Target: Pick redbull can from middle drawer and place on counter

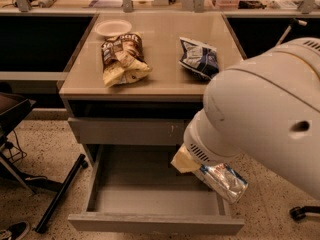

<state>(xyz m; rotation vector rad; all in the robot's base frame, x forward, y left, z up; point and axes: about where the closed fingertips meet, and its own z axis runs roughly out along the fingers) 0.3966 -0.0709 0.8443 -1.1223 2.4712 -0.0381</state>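
Terrazzo is speckling the floor around a grey cabinet. The glossy tan counter is capping that cabinet under warm light, with dark recesses lying to either side and a cluttered ledge running behind. The middle drawer is standing pulled out, its grey floor showing.

The tool is hanging over the drawer's right portion and gripping the redbull can; only a tan part of the tool is showing. The can is lying tilted, its long axis running from upper left down to lower right, with the lower end pointing toward the drawer's front right corner.

The robot's white arm is filling the right of the view and hiding the drawer's right side. On the counter, a white plate is sitting at the back left, a brown snack bag is lying just in front of it, and a dark-blue snack bag is lying apart to the right. A scratched drawer front is sitting shut above the open drawer. A black leg is slanting across the floor at the left.
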